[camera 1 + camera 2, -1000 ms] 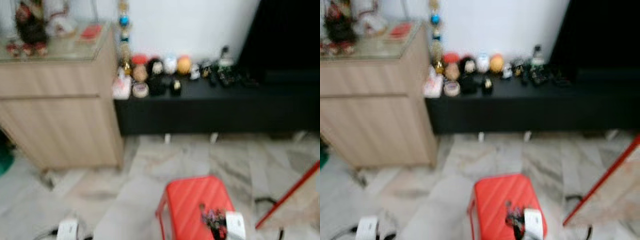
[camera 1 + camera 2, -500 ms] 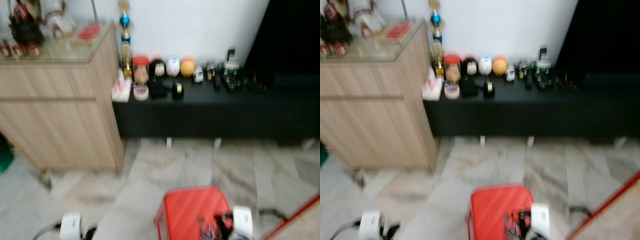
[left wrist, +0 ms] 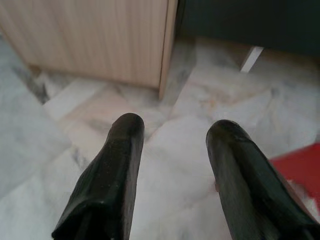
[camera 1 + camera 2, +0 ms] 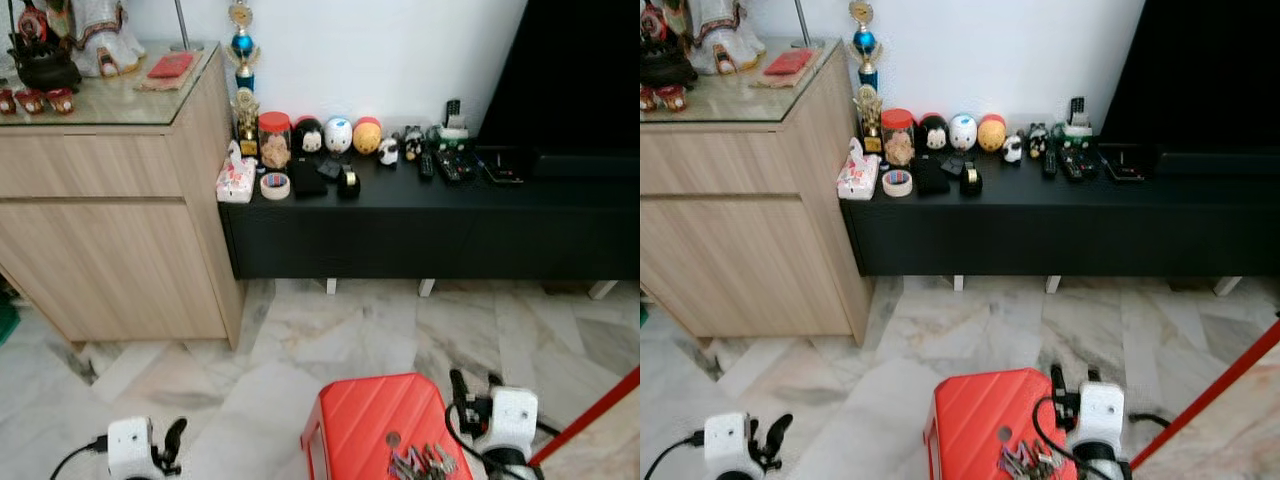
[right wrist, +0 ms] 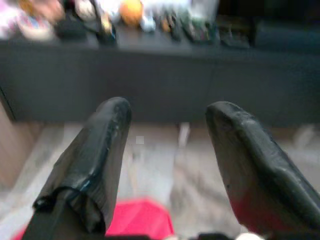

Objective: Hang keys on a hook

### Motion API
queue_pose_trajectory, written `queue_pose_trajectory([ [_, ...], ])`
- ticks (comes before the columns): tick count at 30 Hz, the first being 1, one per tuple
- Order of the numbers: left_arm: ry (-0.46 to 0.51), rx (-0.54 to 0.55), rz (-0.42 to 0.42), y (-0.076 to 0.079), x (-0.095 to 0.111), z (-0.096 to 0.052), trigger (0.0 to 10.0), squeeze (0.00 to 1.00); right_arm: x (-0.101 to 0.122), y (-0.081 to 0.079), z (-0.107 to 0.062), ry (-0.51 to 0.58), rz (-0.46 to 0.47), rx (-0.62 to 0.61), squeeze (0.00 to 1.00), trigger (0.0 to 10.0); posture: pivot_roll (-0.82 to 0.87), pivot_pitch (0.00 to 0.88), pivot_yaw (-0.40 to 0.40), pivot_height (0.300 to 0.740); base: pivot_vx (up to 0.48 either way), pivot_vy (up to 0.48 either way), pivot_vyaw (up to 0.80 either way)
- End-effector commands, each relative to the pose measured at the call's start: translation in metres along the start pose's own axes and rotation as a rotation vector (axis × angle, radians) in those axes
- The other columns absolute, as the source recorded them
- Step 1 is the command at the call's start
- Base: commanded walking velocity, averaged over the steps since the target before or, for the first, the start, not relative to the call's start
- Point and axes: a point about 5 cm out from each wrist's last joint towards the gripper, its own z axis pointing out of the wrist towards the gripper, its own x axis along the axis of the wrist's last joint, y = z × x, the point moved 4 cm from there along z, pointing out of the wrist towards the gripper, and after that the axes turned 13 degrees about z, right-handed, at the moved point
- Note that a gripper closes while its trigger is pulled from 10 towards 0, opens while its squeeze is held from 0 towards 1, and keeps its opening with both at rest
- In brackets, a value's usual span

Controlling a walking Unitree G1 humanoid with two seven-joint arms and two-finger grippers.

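The right gripper (image 4: 475, 388) sits low at about 5 o'clock in the head views, its two black fingers spread apart with nothing between them and pointing up toward the far wall. In the right wrist view the same gripper (image 5: 167, 150) is seen with its fingers parted over the marble floor, aimed at the black TV bench.

The keys (image 4: 420, 463) lie on the top of the red stool (image 4: 370, 425), near its front edge, at roughly 7 o'clock from the right gripper and just beside its white wrist housing, not touching the fingers.

The left gripper (image 4: 172, 440) hangs low at about 7 o'clock in the head views; from the left wrist view (image 3: 172, 170) its fingers are spread wide and empty over the marble floor (image 4: 330, 330), pointed at the corner of the wooden cabinet (image 4: 110, 240).

At 12 o'clock from the stool stands the long black TV bench (image 4: 420, 225) against the white wall. On its left end are a tissue pack (image 4: 235, 182), a roll of tape (image 4: 274, 185), a red-lidded jar (image 4: 273, 137), a row of round plush toys (image 4: 338, 135) and, further right, remote controls (image 4: 445, 160). A trophy (image 4: 243, 60) rises at the bench's left end, beside the wooden cabinet. A red pole (image 4: 590, 425) slants in at 4 o'clock.
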Motion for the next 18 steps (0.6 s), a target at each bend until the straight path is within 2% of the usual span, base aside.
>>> queue_pose_trajectory([
  [1, 0.025, 0.015, -0.027, -0.001, 0.002, -0.001, 10.0, 0.00, 0.007, -0.002, 0.000, 0.016, 0.003, -0.003, 0.00, 10.0, 0.07, 0.000, -0.050, 0.740, 0.000, 0.000, 0.00],
  [3, 0.056, 0.025, -0.045, -0.001, 0.006, -0.001, 10.0, 0.00, 0.008, -0.003, -0.001, 0.012, 0.037, -0.007, 0.00, 10.0, 0.08, 0.000, -0.052, 0.740, 0.000, 0.000, 0.00],
  [5, 0.306, 0.065, -0.026, -0.011, 0.058, 0.004, 10.0, 0.00, 0.005, -0.002, -0.004, -0.009, 0.042, -0.017, 0.00, 10.0, 0.08, 0.000, -0.053, 0.740, 0.000, 0.000, 0.00],
  [6, 0.489, 0.078, -0.009, -0.016, 0.114, -0.002, 10.0, 0.00, 0.002, -0.002, -0.008, -0.033, 0.037, -0.022, 0.00, 10.0, 0.08, 0.002, -0.054, 0.740, 0.000, 0.000, 0.00],
  [7, 0.546, 0.074, -0.003, -0.015, 0.140, -0.009, 10.0, 0.00, 0.000, -0.001, -0.011, -0.045, 0.033, -0.024, 0.00, 10.0, 0.09, 0.003, -0.054, 0.740, 0.000, 0.000, 0.00],
  [9, 0.614, 0.054, 0.005, -0.010, 0.170, -0.021, 10.0, 0.00, -0.003, -0.001, -0.015, -0.067, 0.032, -0.029, 0.00, 10.0, 0.09, 0.006, -0.050, 0.740, 0.000, 0.000, 0.00],
  [13, 0.638, 0.007, 0.014, 0.001, 0.177, -0.026, 10.0, 0.00, -0.008, 0.006, -0.028, -0.112, 0.038, -0.094, 0.00, 10.0, 0.08, 0.017, -0.038, 0.740, 0.000, 0.000, 0.00],
  [18, 0.586, -0.026, 0.029, 0.009, 0.161, -0.027, 10.0, 0.00, -0.013, 0.007, -0.029, -0.133, 0.040, -0.104, 0.00, 10.0, 0.07, 0.011, -0.028, 0.740, 0.000, 0.000, 0.00],
])
